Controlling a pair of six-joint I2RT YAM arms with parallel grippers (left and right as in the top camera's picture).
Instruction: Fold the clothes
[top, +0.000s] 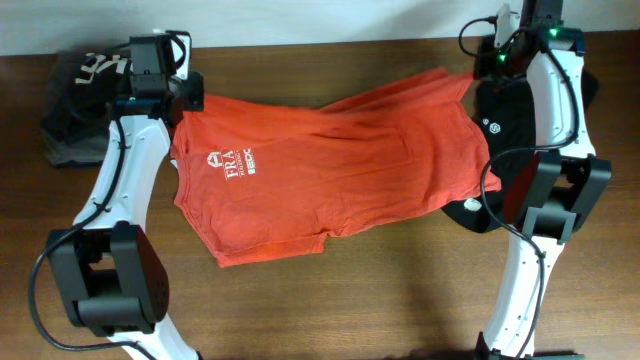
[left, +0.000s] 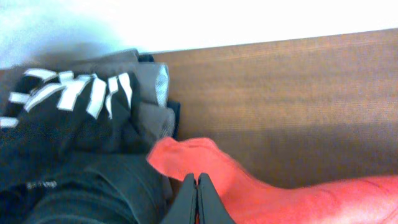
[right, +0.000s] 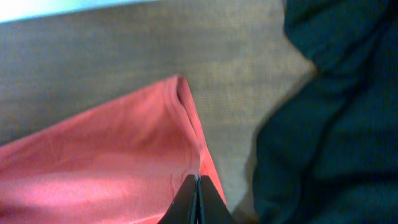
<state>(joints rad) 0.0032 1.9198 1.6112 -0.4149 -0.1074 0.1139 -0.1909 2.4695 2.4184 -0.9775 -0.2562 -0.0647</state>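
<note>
The left gripper (left: 197, 178) and right gripper (right: 197, 178) are largely hidden under their wrist housings in the overhead view. The shirt (top: 330, 165), creased red-orange cotton, is spread across the middle of the wood-grain table (top: 400, 300). Its white lettering (top: 232, 160) is too small to be read in full. The left jaws are pinched tight on a rounded shirt edge at upper left, the right jaws on a hemmed corner at upper right. A dark garment pile (top: 75, 110) is partly covered by the left arm.

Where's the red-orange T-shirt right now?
Overhead view: the red-orange T-shirt lies across the middle of the table between both arms, its far edge pinched by the left hand beside the dark grey pile and by the right hand beside the black garment.
</note>
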